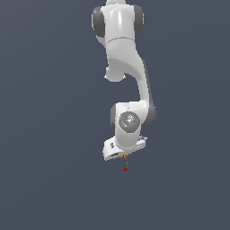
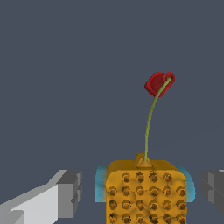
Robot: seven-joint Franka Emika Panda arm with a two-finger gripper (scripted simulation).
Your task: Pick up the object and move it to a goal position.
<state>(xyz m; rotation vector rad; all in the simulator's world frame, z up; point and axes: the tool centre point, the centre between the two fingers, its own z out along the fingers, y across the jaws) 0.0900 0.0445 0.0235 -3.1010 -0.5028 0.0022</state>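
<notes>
Object between the spread fingers of the hand.

No text, label, brand, number or sign can be read in either view. The white glossy robot arm carries no legible marking; the round grey cap on its wrist joint shows only a few tiny coloured specks, too small to make out. The orange studded block with light-blue sides, lying between the grey fingers, bears only rows of dimples, no characters.
</notes>
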